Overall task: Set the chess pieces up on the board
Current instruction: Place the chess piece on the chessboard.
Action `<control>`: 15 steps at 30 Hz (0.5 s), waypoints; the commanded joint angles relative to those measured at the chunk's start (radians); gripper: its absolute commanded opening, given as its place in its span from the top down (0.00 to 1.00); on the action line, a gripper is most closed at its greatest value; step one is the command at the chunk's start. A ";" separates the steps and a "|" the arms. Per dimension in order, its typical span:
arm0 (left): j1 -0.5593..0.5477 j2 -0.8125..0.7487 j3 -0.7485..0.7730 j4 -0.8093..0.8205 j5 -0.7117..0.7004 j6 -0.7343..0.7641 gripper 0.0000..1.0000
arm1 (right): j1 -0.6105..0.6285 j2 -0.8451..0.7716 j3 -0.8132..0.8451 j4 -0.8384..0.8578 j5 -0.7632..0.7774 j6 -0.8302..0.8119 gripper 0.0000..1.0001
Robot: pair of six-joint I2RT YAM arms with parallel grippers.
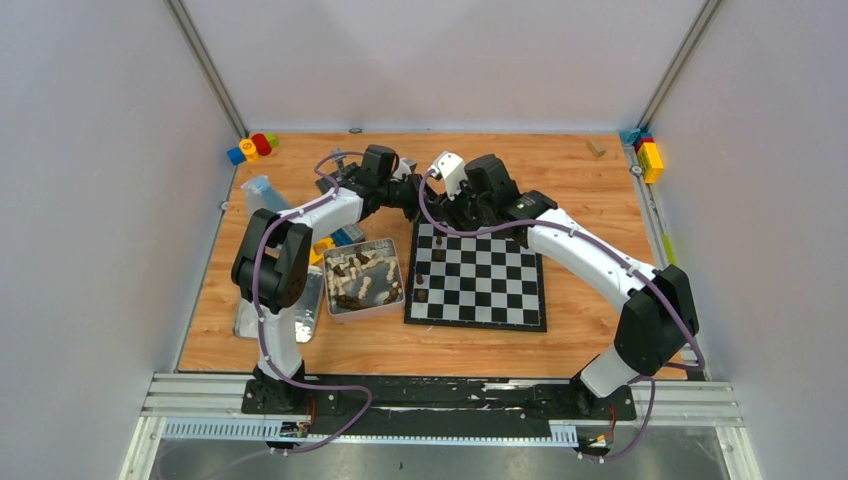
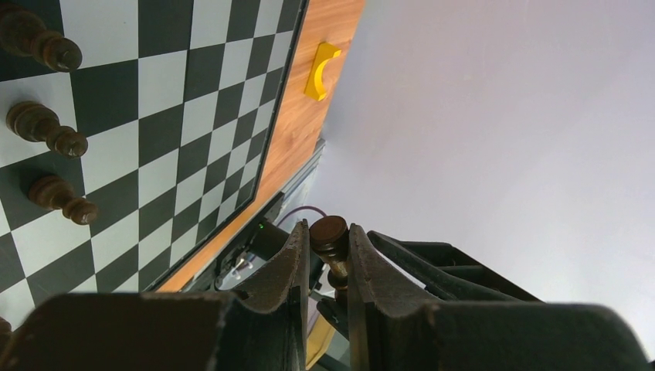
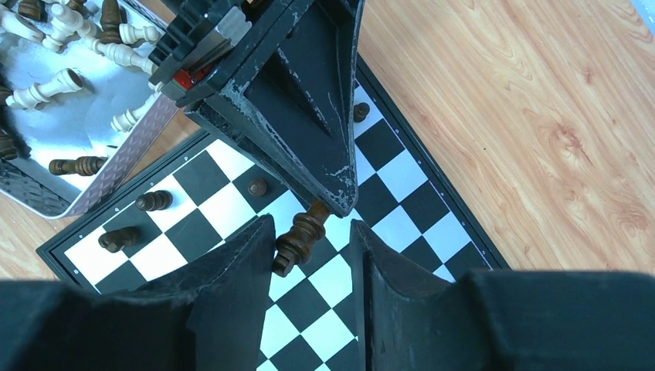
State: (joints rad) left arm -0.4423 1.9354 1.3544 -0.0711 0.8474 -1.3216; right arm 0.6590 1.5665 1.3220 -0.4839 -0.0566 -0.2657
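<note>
tin (image 1: 360, 313): near-left on the tabletop (image 1: 590, 200), touching or just beside the board's left edge.
loose pieces (image 1: 362, 275): cream and dark, heaped in the tin, most lying down.
board (image 1: 500, 290): flat, mid tabletop, right of the tin.
set pieces (image 1: 422, 277): at least four dark ones upright down the board's two left columns.
left hand (image 2: 327, 232): over the board's far-left part, pinched shut on a dark piece (image 3: 300, 238) at its fingertips.
dark piece: tilted, off the board, above the squares; sits between both hands.
right hand (image 3: 311, 228): facing the left hand, jaws part open. One finger on each side of the dark piece, a gap showing on the right side only, no grip.
bricks (image 1: 252, 146): coloured, far-left corner; more at the far-right corner, well apart from the board.
</note>
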 commanded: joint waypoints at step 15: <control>0.005 -0.015 -0.023 0.065 0.007 -0.039 1.00 | 0.014 -0.021 0.003 0.012 0.032 -0.016 0.79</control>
State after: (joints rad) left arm -0.4385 1.9354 1.3399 -0.0525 0.8440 -1.3506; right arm 0.6670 1.5650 1.3220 -0.4896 -0.0498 -0.2722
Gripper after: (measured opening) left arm 0.252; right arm 0.256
